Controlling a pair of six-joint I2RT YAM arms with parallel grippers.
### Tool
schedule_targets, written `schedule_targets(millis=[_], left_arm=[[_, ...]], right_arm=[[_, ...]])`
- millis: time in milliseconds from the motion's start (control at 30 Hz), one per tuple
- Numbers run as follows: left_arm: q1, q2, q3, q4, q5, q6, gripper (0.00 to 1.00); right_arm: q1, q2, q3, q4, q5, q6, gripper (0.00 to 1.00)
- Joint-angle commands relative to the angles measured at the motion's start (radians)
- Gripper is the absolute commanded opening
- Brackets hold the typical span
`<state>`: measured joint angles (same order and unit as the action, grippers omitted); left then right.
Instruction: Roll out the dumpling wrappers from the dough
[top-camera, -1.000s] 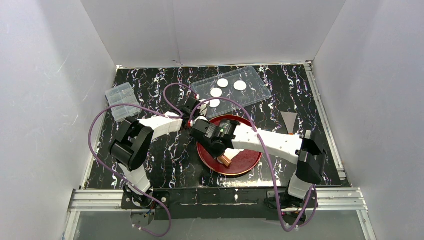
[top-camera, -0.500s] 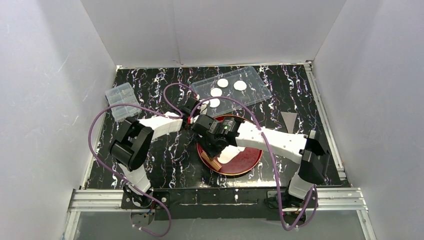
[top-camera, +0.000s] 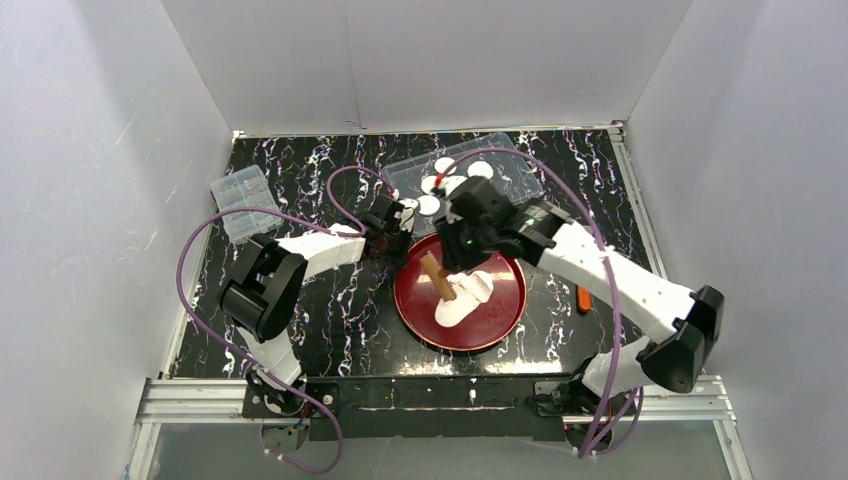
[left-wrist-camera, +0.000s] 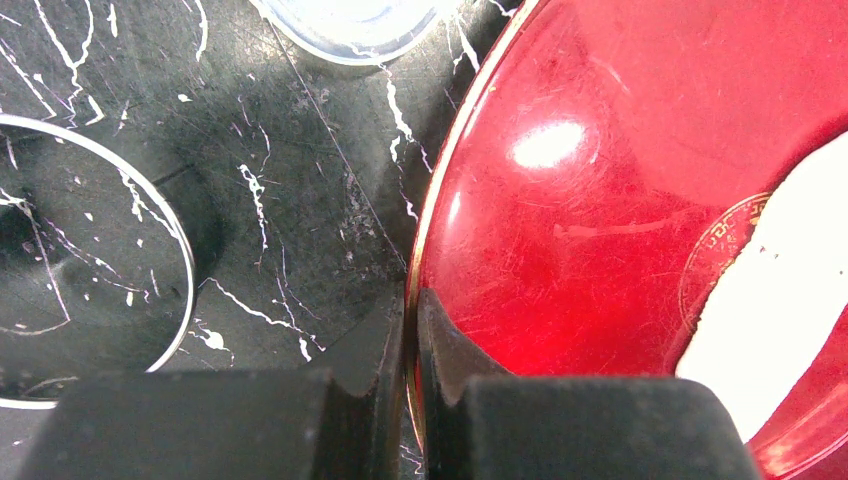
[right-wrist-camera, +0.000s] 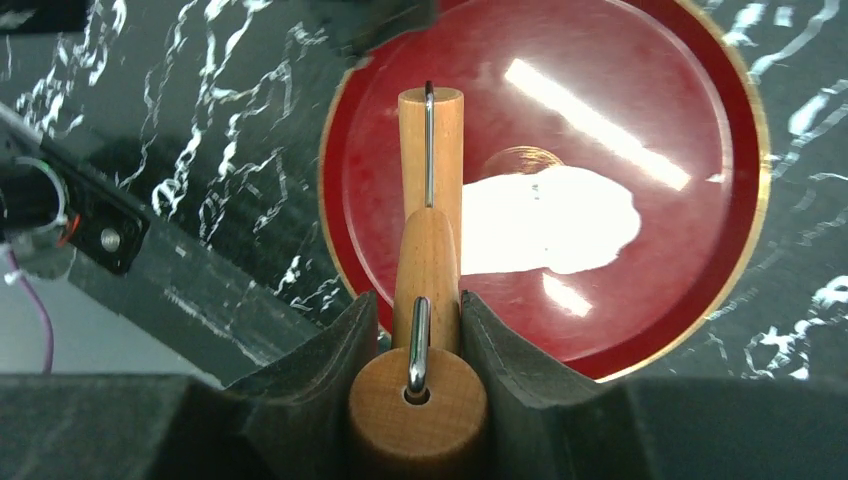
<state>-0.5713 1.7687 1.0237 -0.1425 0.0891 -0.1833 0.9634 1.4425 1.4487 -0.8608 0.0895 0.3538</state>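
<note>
**What the views keep back**

From above, the right arm (top-camera: 600, 265) crosses the clear tray (top-camera: 515, 170) towards its 8 o'clock end and covers some of the dumpling wrappers (top-camera: 481, 170), so their count cannot be told. A small orange object (top-camera: 583, 298) at 3 o'clock from the red plate (top-camera: 490, 318) is half hidden by the arm and too small to name. The left wrist view cuts off the plate at 3 and 6 o'clock, and the dough (left-wrist-camera: 770, 310) at 3 o'clock. In the right wrist view, the fingers (right-wrist-camera: 320, 380) of the right gripper (right-wrist-camera: 417, 297) hide the plate's 6 o'clock rim and the sides of the rolling pin (right-wrist-camera: 430, 180) handle.
</note>
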Motion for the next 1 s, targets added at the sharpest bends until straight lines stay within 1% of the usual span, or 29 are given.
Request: schedule_targets(millis=[0, 100, 167, 233, 333, 367, 400, 433, 500, 533, 600, 700, 867, 967], left_arm=[[0.022, 0.032, -0.018, -0.089, -0.105, 0.047, 0.0], [0.022, 0.036, -0.014, -0.091, -0.104, 0.05, 0.0], [0.022, 0.042, -0.01, -0.094, -0.092, 0.057, 0.0], [0.022, 0.051, 0.0, -0.106, -0.089, 0.071, 0.0], [0.024, 0.052, 0.006, -0.107, -0.039, 0.097, 0.01], [0.024, 0.047, 0.006, -0.105, -0.024, 0.107, 0.12], [0.025, 0.043, 0.009, -0.105, -0.007, 0.118, 0.26], [0.027, 0.034, 0.011, -0.106, 0.01, 0.13, 0.38], [0.037, 0.012, 0.013, -0.105, 0.061, 0.152, 0.55], [0.04, -0.004, 0.012, -0.103, 0.084, 0.164, 0.6], [0.047, -0.037, 0.018, -0.102, 0.126, 0.192, 0.67], [0.059, -0.086, 0.055, -0.132, 0.209, 0.256, 0.73], [0.103, -0.171, 0.133, -0.239, 0.377, 0.357, 0.76], [0.149, -0.223, 0.14, -0.247, 0.423, 0.362, 0.76]], right_arm=[[-0.168, -0.101, -0.048, 0.034, -0.056, -0.047, 0.01], [-0.343, -0.153, -0.098, 0.13, -0.219, -0.067, 0.01], [-0.439, -0.151, -0.106, 0.167, -0.306, -0.072, 0.01], [-0.493, -0.128, -0.097, 0.176, -0.338, -0.088, 0.01], [-0.548, -0.083, -0.088, 0.193, -0.399, -0.098, 0.01], [-0.563, -0.068, -0.09, 0.198, -0.423, -0.098, 0.01], [-0.57, -0.053, -0.091, 0.202, -0.437, -0.098, 0.01], [-0.572, -0.04, -0.091, 0.204, -0.448, -0.098, 0.01], [-0.572, -0.012, -0.092, 0.204, -0.463, -0.101, 0.01], [-0.572, -0.004, -0.092, 0.208, -0.468, -0.101, 0.01], [-0.574, 0.017, -0.084, 0.213, -0.486, -0.104, 0.01], [-0.573, 0.062, -0.053, 0.208, -0.54, -0.127, 0.01], [-0.574, 0.164, 0.006, 0.175, -0.636, -0.18, 0.01], [-0.573, 0.216, 0.031, 0.16, -0.666, -0.168, 0.01]])
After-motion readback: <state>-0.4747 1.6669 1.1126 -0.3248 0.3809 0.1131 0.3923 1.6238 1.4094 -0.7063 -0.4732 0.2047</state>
